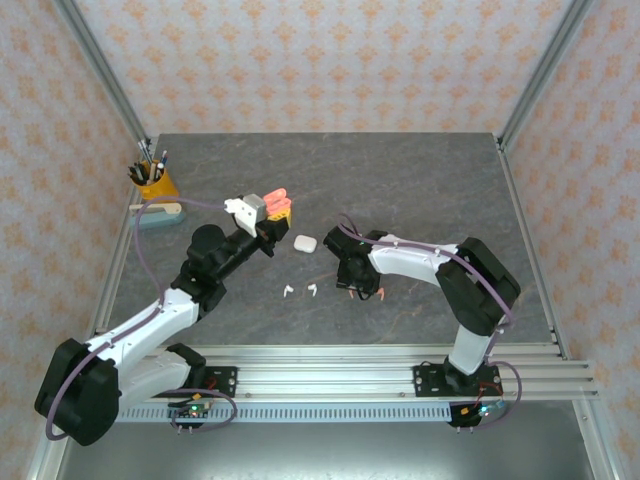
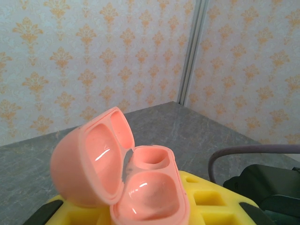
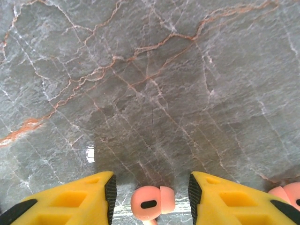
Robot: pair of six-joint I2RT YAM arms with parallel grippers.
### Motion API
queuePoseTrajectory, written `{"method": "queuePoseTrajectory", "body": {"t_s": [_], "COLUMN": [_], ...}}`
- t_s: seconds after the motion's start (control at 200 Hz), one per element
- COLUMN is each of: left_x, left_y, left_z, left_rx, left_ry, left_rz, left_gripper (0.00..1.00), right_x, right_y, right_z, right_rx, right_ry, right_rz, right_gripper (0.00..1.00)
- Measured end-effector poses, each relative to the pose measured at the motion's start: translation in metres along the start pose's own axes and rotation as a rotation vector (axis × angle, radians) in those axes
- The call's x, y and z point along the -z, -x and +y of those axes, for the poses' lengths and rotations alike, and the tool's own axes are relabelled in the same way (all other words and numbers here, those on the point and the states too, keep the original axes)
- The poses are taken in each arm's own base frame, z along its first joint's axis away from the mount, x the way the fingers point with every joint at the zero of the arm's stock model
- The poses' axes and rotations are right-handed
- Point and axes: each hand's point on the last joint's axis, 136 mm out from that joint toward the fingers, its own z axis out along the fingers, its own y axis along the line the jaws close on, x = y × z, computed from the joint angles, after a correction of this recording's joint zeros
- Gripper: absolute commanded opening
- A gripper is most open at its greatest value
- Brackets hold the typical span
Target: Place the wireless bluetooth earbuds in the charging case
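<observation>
Coral-pink plastic earbud point(image 3: 152, 202) lies between the parted jaws of your right gripper point(image 3: 151, 190), ungripped. Your left gripper point(image 1: 278, 208) clamps the open coral-pink rounded case point(image 2: 117, 168).

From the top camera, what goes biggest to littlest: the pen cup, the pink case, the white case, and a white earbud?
1. pen cup
2. pink case and white case: unsure, because the pink one is held up nearer the camera.
3. white earbud, clearly smallest.
</observation>
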Motion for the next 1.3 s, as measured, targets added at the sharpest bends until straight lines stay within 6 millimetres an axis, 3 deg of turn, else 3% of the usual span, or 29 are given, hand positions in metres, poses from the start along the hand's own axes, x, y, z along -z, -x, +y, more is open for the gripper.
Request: {"method": "queuePoseTrajectory", "body": {"t_s": [0.896, 1.301], "left_x": [-0.0013, -0.0021], "left_y": [-0.0027, -0.0045], "left_z": [-0.0023, -0.0020], "left_rx": [0.002, 0.003], "left_ry": [-0.016, -0.015], "left_rz": [0.010, 0.015], "left_gripper": [0.00, 0.00], "right_x": [0.0002, 0.0002], "right_y": [-0.0050, -0.0065], "right_z": [-0.0021, -0.0040], "right_rx": [0.007, 0.008], "right_ry": [0.007, 0.001], "right_rz": [0.017, 0.020], "right_gripper": [0.38, 0.28]}}
